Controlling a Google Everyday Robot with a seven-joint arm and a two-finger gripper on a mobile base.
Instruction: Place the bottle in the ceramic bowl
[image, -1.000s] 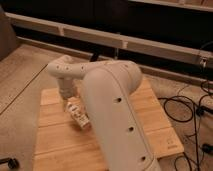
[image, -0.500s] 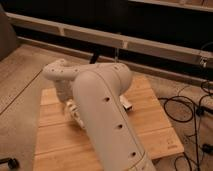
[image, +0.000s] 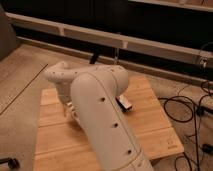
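My big white arm (image: 100, 115) fills the middle of the camera view and covers much of the wooden table (image: 155, 132). The gripper (image: 71, 109) shows only as a small pale shape under the wrist, at the arm's left edge, low over the table's left half. I cannot make out the bottle; it may be part of that pale shape or hidden by the arm. The green ceramic bowl is hidden or out of view.
A dark-and-white oblong item (image: 125, 104) lies on the table just right of the arm. Black cables (image: 192, 107) trail over the floor on the right. A dark wall with a pale ledge (image: 100, 37) runs behind the table. A black caster (image: 9, 162) sits at bottom left.
The arm has moved only a little, and covers about as much of the table. The wrist and gripper have moved down a little. The dark-and-white item has come into view at the arm's right.
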